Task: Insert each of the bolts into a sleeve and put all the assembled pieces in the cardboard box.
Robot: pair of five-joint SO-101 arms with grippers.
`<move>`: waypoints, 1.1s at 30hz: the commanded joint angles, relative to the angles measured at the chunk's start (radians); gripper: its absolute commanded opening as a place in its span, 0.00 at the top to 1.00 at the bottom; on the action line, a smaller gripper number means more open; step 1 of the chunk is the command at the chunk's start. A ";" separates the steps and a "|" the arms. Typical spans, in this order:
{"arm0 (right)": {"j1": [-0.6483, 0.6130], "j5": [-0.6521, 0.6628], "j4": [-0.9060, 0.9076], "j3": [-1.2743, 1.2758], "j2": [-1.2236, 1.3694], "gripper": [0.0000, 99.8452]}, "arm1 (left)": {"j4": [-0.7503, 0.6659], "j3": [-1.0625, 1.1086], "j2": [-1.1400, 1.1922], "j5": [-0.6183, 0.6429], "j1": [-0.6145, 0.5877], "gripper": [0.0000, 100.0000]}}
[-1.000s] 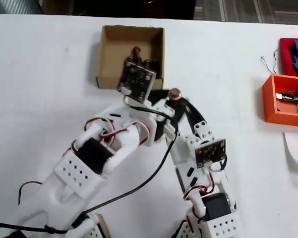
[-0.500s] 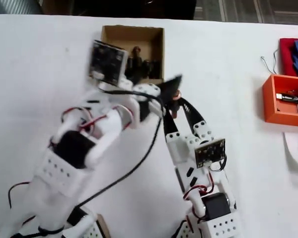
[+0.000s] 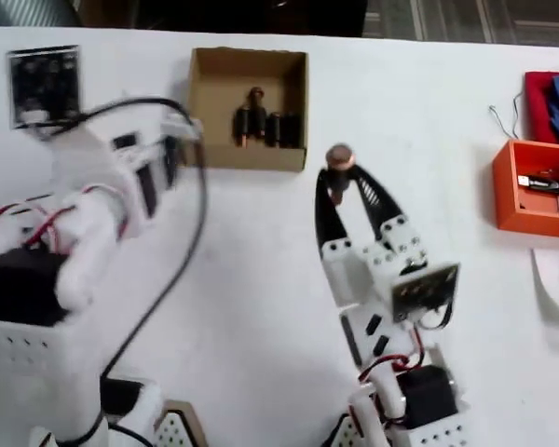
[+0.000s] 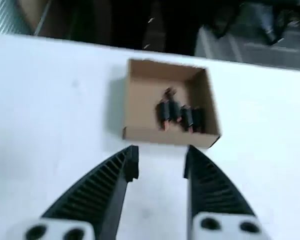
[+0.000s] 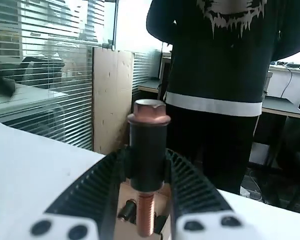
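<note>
Over table (image 3: pixel 429 112), right hand (image 3: pixel 341 186) around bolt (image 5: pixel 147 114)

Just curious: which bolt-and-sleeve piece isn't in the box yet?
The upright piece between the jaws of the right gripper; the others lie inside the cardboard box.

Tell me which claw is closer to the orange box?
Right. The right gripper, holding a sleeved bolt, sits mid-table nearer the orange box; the left gripper is farther, on the cardboard box's other side.
</note>
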 commanded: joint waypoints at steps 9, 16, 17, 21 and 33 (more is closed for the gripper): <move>-0.008 -0.181 0.070 -0.862 0.894 0.98 | -0.190 0.616 -0.009 -0.368 -0.382 0.94; -0.008 -0.192 0.125 -1.344 1.484 0.98 | -0.657 1.063 -0.009 -0.374 -0.491 0.93; -0.008 -0.212 0.153 -1.432 1.570 0.98 | -0.690 1.106 -0.009 -0.374 -0.491 0.93; -0.005 -0.353 0.278 -1.837 1.914 0.98 | -0.789 1.216 -0.009 -0.374 -0.489 0.93; -0.110 -0.292 0.446 -2.736 2.743 0.98 | -0.799 1.225 -0.009 -0.374 -0.488 0.93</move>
